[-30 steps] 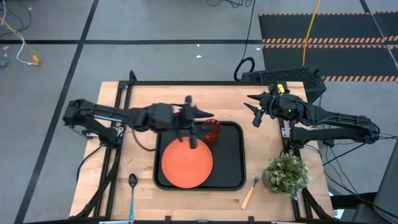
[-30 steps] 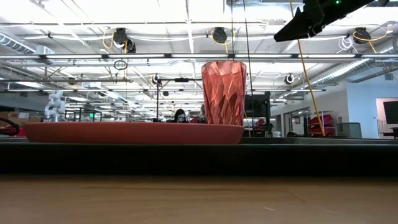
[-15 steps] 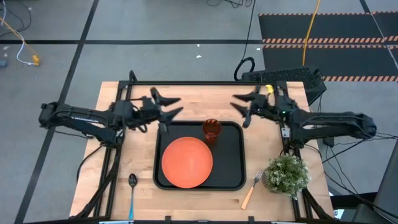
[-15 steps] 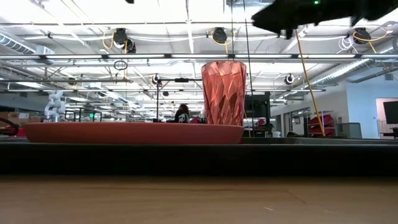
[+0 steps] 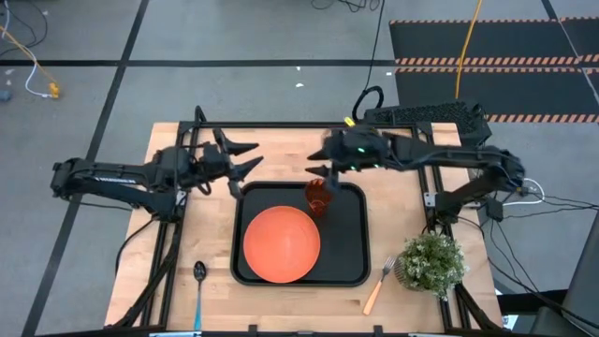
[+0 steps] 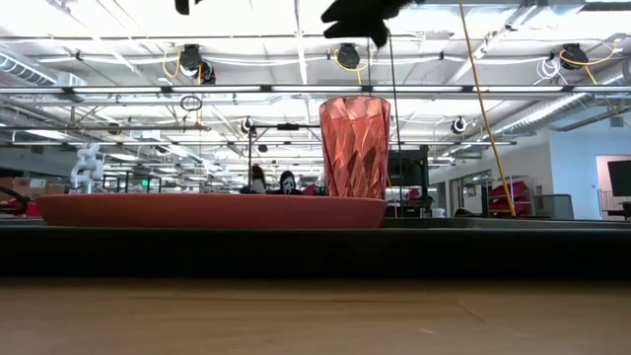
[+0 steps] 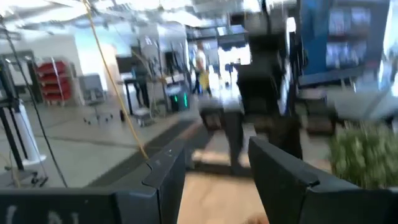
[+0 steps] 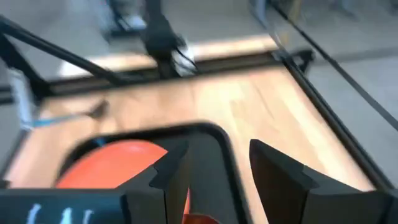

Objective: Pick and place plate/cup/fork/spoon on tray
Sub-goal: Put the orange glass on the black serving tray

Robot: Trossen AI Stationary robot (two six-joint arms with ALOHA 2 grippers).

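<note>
The black tray (image 5: 352,245) lies mid-table. On it the orange plate (image 5: 281,243) rests flat, and the orange cup (image 5: 319,197) stands upright by the far rim. In the low view the cup (image 6: 355,146) rises behind the plate (image 6: 212,209). The blue-handled spoon (image 5: 199,284) lies on the table left of the tray, the fork (image 5: 379,285) right of it. My right gripper (image 5: 318,170) hovers open above the cup's far side, touching nothing; its wrist view shows the plate (image 8: 112,165) below. My left gripper (image 5: 249,157) hangs open above the table beyond the tray's far left corner.
A potted plant (image 5: 430,262) stands near the table's right edge, beside the fork. A black frame rail (image 5: 281,124) runs along the far edge. Bare wood shows between the tray and the near edge (image 5: 299,304).
My left gripper has drawn back from over the cup toward the table's left edge, clear of the tray. My right gripper has swung from the far right toward the cup and tipped downward, and now stands over it. Cup and plate have stayed in place on the tray.
</note>
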